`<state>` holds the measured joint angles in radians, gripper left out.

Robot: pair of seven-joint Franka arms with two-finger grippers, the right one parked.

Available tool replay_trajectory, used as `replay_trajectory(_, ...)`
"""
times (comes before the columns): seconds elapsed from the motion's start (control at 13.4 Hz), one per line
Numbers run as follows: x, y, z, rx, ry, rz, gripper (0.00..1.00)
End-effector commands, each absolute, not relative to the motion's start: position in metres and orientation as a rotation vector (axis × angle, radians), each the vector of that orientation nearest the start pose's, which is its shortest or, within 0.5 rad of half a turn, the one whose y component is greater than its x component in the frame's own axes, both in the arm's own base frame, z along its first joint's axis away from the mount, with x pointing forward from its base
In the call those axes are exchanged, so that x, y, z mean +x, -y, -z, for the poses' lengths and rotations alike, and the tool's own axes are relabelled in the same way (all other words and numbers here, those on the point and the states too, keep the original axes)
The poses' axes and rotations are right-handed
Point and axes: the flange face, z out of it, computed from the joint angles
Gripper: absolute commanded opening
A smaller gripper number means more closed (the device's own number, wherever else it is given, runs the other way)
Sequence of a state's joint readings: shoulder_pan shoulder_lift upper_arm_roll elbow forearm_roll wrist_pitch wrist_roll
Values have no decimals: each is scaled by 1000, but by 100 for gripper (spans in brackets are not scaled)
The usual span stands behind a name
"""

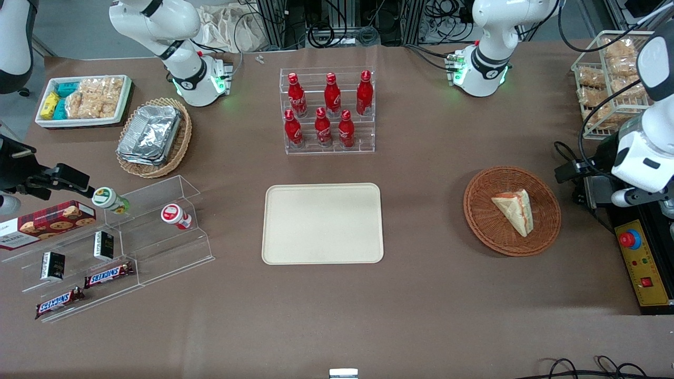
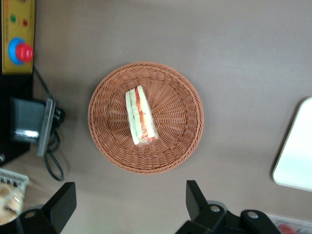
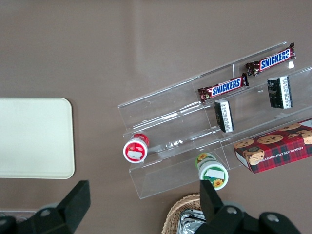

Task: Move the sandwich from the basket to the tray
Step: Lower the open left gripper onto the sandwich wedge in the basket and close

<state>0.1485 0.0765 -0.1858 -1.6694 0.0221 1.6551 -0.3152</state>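
A wrapped sandwich (image 1: 514, 210) lies in the round reddish-brown wicker basket (image 1: 487, 226) toward the working arm's end of the brown surface (image 1: 432, 295), its red, orange and green filling showing along one edge, untouched as the job stands at its opening stage. The left arm's gripper (image 2: 129, 207) hangs high above the basket, looking straight down on it, its jaws spread wide and holding nothing; the wrist view shows the two dark fingers (image 2: 61, 202) well apart, and set off to one side of the basket, not yet straddling the wedge. The cream-beige tray (image 1: 274, 247) sits bare at the middle of the surface, well apart from the basket and nearer the front camera than the rack of red bottles (image 1: 329, 110). By this evidence nothing of the task is done: the sandwich has yet to be gripped, lifted clear of the basket's low rim, carried sideways to the tray and set down. The wedge stands upright on an edge, so a descent centred on it, with the jaws closing across its narrower width, looks the likely first demand; the slick clear wrap and soft bread could slip or crush under a careless squeeze.
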Motion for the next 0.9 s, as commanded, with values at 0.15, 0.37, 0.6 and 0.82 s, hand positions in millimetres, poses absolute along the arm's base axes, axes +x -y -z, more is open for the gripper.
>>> replay_trajectory(0.15,568,17,-491,-2991,875,-97,100)
replay_trajectory(0.37,557,16,-436,-2940,1027,-70,100)
replay_trajectory(0.6,540,16,-376,-2932,1048,-64,100)
replay_trajectory(0.82,532,7,-329,-2930,1076,-78,100)
